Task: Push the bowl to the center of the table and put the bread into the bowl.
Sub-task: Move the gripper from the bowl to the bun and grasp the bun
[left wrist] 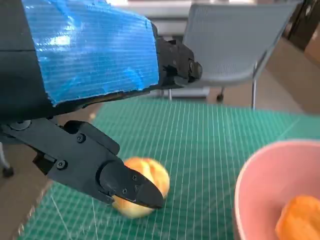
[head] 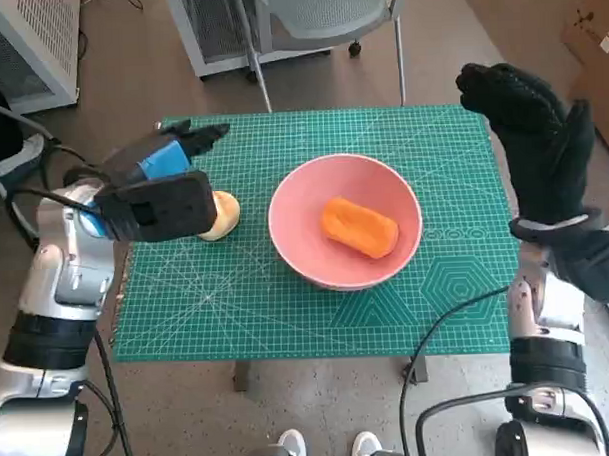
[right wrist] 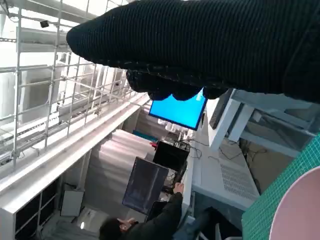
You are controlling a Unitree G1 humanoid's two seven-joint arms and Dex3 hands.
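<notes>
My left hand hovers open over the pale bread — just beneath my fingers. The pink bowl, mid-desk, lies beyond toward my right hand — raised, open, farther off.

Black left hand with blue-taped back; black knitted glove on the right hand; pale forearms trailing black cables.
</notes>
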